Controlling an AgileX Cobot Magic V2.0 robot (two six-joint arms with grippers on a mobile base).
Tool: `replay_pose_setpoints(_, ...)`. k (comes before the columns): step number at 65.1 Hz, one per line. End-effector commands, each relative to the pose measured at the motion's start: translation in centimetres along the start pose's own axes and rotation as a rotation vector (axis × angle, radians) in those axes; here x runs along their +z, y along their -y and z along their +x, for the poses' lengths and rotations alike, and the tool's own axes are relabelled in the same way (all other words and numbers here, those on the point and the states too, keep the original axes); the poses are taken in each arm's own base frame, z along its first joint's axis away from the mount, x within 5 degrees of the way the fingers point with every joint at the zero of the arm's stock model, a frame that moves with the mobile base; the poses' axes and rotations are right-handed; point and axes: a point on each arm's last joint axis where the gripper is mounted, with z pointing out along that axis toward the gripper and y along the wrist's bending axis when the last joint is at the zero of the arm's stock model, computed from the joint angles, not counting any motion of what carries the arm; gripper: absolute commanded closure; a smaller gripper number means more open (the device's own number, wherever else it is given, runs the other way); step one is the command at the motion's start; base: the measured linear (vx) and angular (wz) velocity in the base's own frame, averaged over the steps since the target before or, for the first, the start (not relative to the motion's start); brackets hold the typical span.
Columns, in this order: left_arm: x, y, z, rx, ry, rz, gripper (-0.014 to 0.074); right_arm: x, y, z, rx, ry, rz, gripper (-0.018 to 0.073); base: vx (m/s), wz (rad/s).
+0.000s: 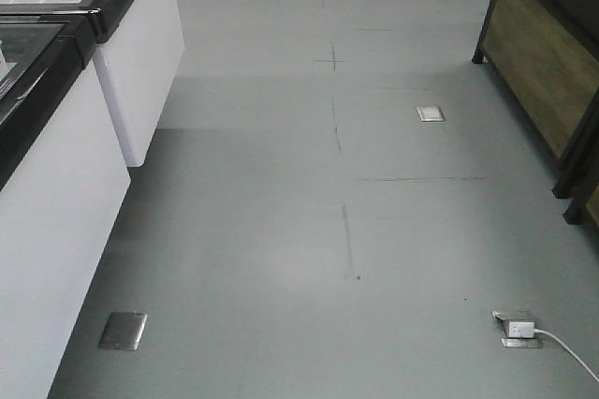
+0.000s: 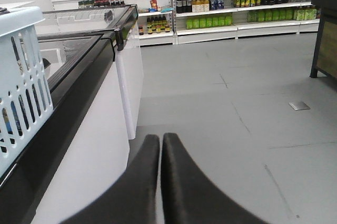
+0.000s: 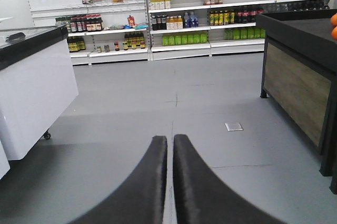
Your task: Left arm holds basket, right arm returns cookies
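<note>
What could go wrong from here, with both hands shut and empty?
The left hand is shut, not on the basket, which seems to sit by the freezer rim; a careless reach could shove it. The plug and cable on the floor could snag the base.

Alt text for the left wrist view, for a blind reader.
The left hand, shut and empty, points over grey shop floor. A light blue basket is at left by a chest freezer; drink shelves stand behind.
</note>
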Motion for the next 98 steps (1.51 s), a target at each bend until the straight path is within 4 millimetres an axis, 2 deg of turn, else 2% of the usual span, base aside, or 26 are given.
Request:
replay_pose_setpoints(1,-0.4,-0.1,-1.7,0.0,0.119,-0.005,0.0602,0.0,0.0,-0.1,-0.012,0.066,-0.002,0.0565,0.0,0.0)
replay_pose_setpoints(28,-0.4,-0.1,-1.8,0.0,0.127,-0.005,0.0602,0.0,0.0,-0.1,-0.012,0.066,-0.002,0.0565,0.0,0.0)
replay_pose_setpoints(52,-0.8,-0.1,-3.6,0.0,0.331,-0.012,0.0602,0.0,0.0,-0.1,-0.012,0.066,-0.002,0.0565,0.0,0.0)
replay_pose_setpoints(61,-1.6,-0.2,-5.3,0.0,0.529,-0.02,0.0602,0.0,0.0,-0.1,-0.012,0.066,-0.002,0.0565,0.0,0.0)
replay_pose_setpoints(69,-2.8,-0.3,-6.9,0.0,0.757,-0.028,0.0601,0.0,0.0,-0.1,-0.012,0.066,-0.002,0.0565,0.0,0.0)
replay_pose_setpoints(78,-4.3,-0.3,-8.7,0.0,0.939,-0.034,0.0601,0.0,0.0,-0.1,-0.012,0.066,-0.002,0.0565,0.0,0.0)
replay_pose_setpoints(87,-5.6,-0.4,-10.7,0.0,1.044,-0.038,0.0601,0.0,0.0,-0.1,-0.012,0.066,-0.002,0.0565,0.0,0.0)
replay_pose_setpoints(98,-7.9,-0.5,-14.2,0.0,1.139,-0.042,0.0601,0.0,0.0,-0.1,-0.012,0.066,-0.002,0.0565,0.0,0.0)
